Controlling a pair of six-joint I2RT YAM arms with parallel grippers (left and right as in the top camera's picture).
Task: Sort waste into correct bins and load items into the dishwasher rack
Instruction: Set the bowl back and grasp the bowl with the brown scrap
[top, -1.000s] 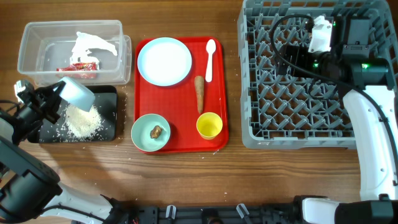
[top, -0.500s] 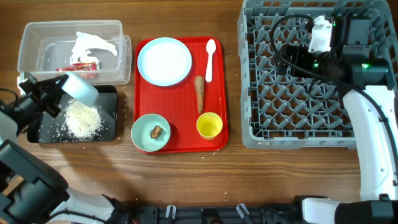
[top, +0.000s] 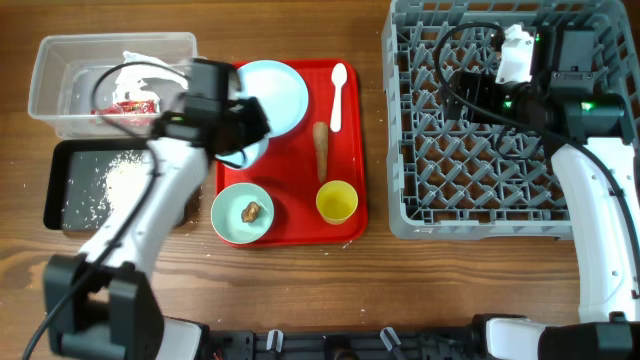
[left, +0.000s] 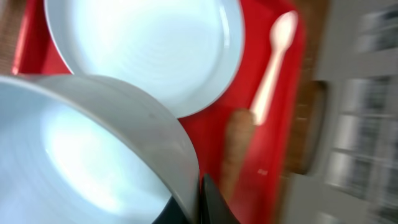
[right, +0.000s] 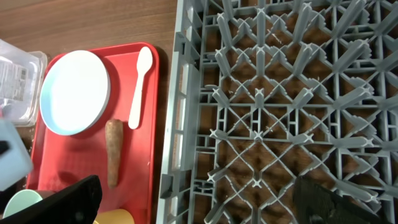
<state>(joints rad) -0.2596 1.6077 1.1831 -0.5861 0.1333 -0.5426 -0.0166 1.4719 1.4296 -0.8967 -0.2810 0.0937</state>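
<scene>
One arm (top: 150, 205) outstretched, left claw (top: 238, 125) holding white bowl (left: 93, 155) over red tray (top: 352, 150)

Serving tray (top: 300, 185) centre: plate (top: 283, 88) rear-left, spoon (top: 337, 95) rear-right, carrot (top: 321, 150) middle, cup (top: 337, 202) front-right, bowl (top: 226, 216) front-left (food lump (top: 251, 211) inside). Rack (top: 480, 150) right of tray. Tub (top: 45, 80) far left rear, wrapper (top: 120, 105) and tissue (top: 140, 72) in it; shallow tray (top: 70, 200) before it, rice (top: 125, 180) inside.
</scene>
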